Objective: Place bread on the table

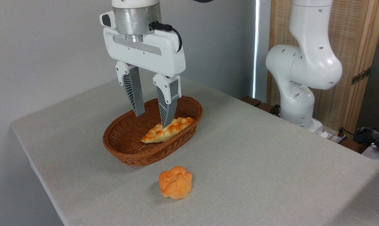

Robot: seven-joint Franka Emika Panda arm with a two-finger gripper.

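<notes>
The bread (164,131), a long golden loaf with a bumpy browned crust, lies inside the brown wicker basket (126,153) toward its right wall. My gripper (152,120) hangs over the basket, open, fingers pointing down. The right fingertip overlaps the loaf's middle in the picture; whether it touches I cannot tell. The left finger (134,94) is over the basket's bare floor. The table (271,163) is covered in light grey-beige cloth.
A small round orange bun (176,182) sits on the cloth in front of the basket. The arm's white base (299,81) stands at the table's far right edge. The table's left edge drops off close to the basket.
</notes>
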